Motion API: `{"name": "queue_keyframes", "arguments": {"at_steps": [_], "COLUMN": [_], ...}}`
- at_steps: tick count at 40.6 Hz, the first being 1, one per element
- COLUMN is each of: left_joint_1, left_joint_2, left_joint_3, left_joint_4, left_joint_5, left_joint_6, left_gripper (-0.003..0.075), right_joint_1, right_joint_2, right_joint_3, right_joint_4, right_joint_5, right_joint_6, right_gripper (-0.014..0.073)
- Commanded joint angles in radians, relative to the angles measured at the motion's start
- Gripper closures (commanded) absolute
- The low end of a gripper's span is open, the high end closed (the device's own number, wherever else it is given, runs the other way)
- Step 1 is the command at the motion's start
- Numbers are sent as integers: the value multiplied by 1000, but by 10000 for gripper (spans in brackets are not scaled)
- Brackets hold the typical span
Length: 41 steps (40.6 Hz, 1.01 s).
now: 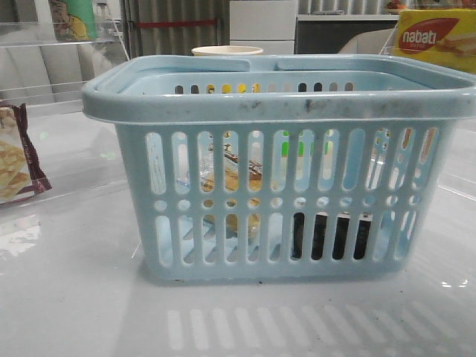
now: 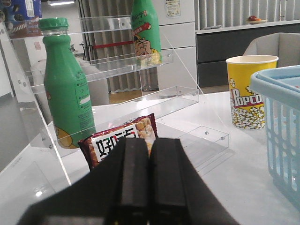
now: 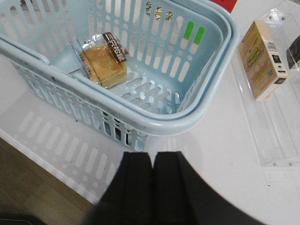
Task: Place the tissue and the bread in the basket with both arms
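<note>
The light-blue basket (image 1: pixel 282 100) stands in the middle of the table. It also shows in the right wrist view (image 3: pixel 206 110) and at the edge of the left wrist view (image 2: pixel 281 117). The bread (image 3: pixel 104 63), a clear packet of tan slices with a dark label band, lies on the basket floor and shows through the slots (image 1: pixel 232 175). The tissue (image 1: pixel 331 236), a low black pack, sits inside the basket at the front right. My left gripper (image 2: pixel 150 143) is shut and empty, left of the basket. My right gripper (image 3: pixel 152 157) is shut and empty, outside the basket's rim.
A maroon-edged snack bag (image 2: pixel 122 138) lies just beyond the left gripper, also at the front view's left edge (image 1: pixel 16 160). A green bottle (image 2: pixel 68 93) stands on a clear acrylic shelf. A popcorn cup (image 2: pixel 248 91) stands behind the basket. A yellow box (image 3: pixel 262 58) lies at right.
</note>
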Motion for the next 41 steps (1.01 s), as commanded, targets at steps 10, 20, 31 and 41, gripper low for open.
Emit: {"name": "queue_keyframes", "arguments": {"at_steps": [10, 20, 31, 41], "left_joint_1": [28, 28, 28, 28], "left_joint_2": [-19, -19, -19, -19], "left_joint_3": [-3, -3, -3, -3], "left_joint_4": [-12, -12, -12, -12], "left_joint_5": [-87, -87, -87, -87], "left_joint_6": [-1, -1, -1, -1], "left_gripper": [621, 621, 621, 621], "right_joint_1": [-1, -1, -1, 1], "right_joint_2": [-1, -1, -1, -5], "right_joint_3": [-25, -25, -25, -20], "right_joint_4": [-19, -19, -19, -16], "right_joint_5": [-72, -72, -72, -77], "right_joint_6": [0, 0, 0, 0], "right_gripper": [537, 537, 537, 537]}}
